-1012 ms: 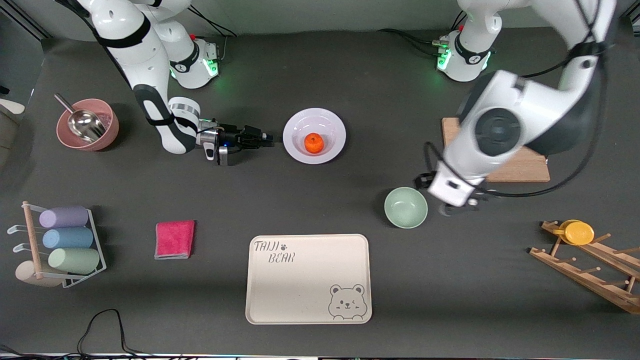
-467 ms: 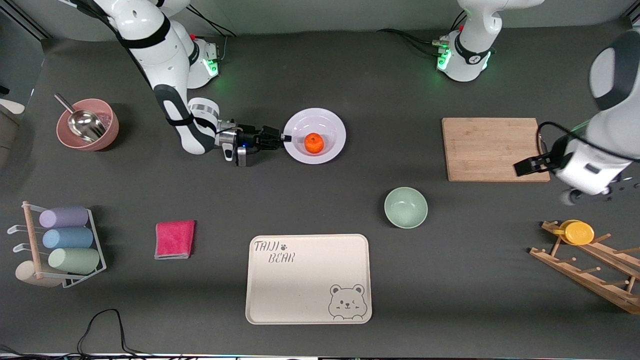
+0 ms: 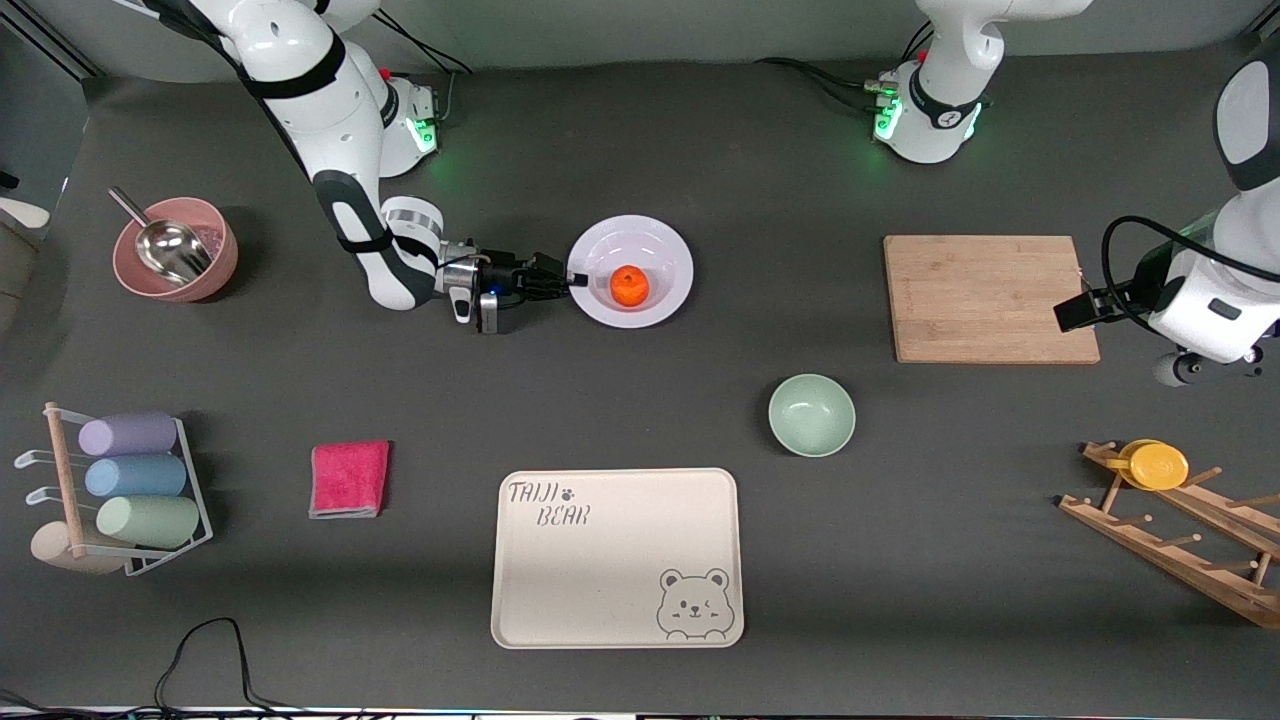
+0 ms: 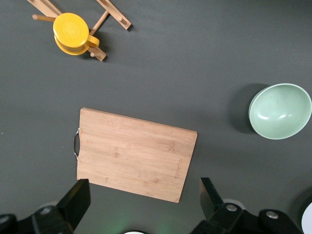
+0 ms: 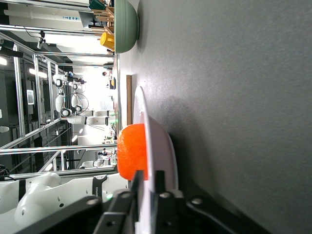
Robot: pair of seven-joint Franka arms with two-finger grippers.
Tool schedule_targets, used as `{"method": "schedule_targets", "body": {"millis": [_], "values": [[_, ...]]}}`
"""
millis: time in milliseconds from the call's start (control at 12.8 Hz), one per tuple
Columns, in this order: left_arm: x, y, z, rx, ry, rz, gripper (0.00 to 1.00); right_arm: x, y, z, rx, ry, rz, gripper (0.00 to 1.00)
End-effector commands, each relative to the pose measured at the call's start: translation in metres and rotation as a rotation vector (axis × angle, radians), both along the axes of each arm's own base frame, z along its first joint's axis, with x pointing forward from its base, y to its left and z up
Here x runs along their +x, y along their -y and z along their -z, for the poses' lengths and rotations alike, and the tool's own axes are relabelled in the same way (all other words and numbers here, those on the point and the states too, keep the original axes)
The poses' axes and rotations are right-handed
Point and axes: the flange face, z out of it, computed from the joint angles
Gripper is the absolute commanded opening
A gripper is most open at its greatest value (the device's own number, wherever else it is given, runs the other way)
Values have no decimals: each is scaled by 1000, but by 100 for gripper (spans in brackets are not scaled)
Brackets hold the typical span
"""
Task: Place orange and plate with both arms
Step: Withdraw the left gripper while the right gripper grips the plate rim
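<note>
A dark grey table (image 3: pixel 640 420) fills the front view, with the bases along the top. Toward the right arm's end, a pink bowl (image 3: pixel 176 250) with a scoop is seen. The right gripper (image 3: pixel 568 281) is set low at the rim of the plate (image 3: pixel 660 250), its fingers (image 5: pixel 138 187) narrowed on either side of the rim, apparently pinching it. The orange (image 3: pixel 629 286) is seen resting in the plate's well. For the lift to go well, the plate should be kept level and raised slowly, lest the orange roll. A beige tray (image 3: pixel 617 556) lies nearer the camera. The left gripper (image 4: pixel 141 202) is held wide and empty over the cutting board (image 3: pixel 990 298), waiting.
</note>
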Motion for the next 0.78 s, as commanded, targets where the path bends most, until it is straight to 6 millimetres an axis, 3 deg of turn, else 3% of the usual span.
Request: {"method": "schedule_targets", "body": {"millis": [0, 234, 467, 701], "values": [[-1, -2, 4, -2, -13, 20, 100, 1, 0, 9, -1, 20, 20, 0], [-3, 2, 3, -7, -23, 11, 100, 17, 10, -4, 21, 31, 57, 0], [0, -2, 3, 1, -16, 16, 100, 41, 6, -51, 86, 32, 57, 0], [0, -4, -1, 18, -13, 14, 100, 64, 11, -115, 117, 0, -2, 0]]}}
